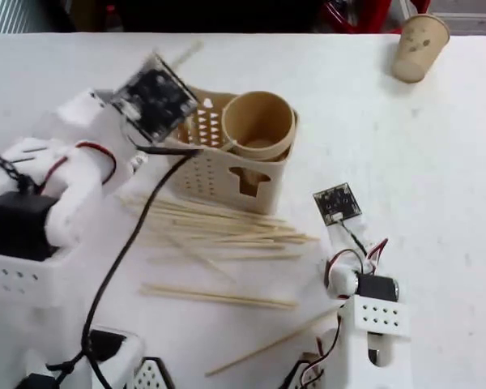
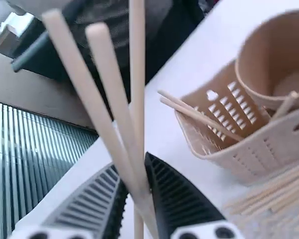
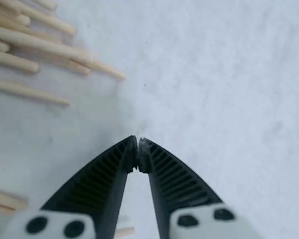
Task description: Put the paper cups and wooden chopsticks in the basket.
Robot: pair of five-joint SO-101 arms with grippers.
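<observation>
Three wooden chopsticks (image 2: 114, 94) are pinched near their lower ends by the left gripper (image 2: 133, 172), with the jaws closed on the bundle. The bundle is held fanned out and upright, near the perforated basket (image 2: 249, 149). A paper cup (image 2: 281, 55) is already seated in the basket, and a couple of sticks (image 2: 199, 117) are leaned inside it. A second paper cup (image 1: 419, 44) is placed at the far corner of the table (image 1: 437, 162), well apart from the basket. Scattered chopsticks (image 1: 227, 229) are left on the table just in front of the basket. The right gripper (image 3: 138, 143) is pressed together on nothing, low over the tabletop.

The chopsticks are judged light, stiff and smooth. A bundle gripped near one end may pivot or slip, so a hold nearer the middle would be steadier. The cups are judged light and easily crushed, so the rim should be taken gently.
</observation>
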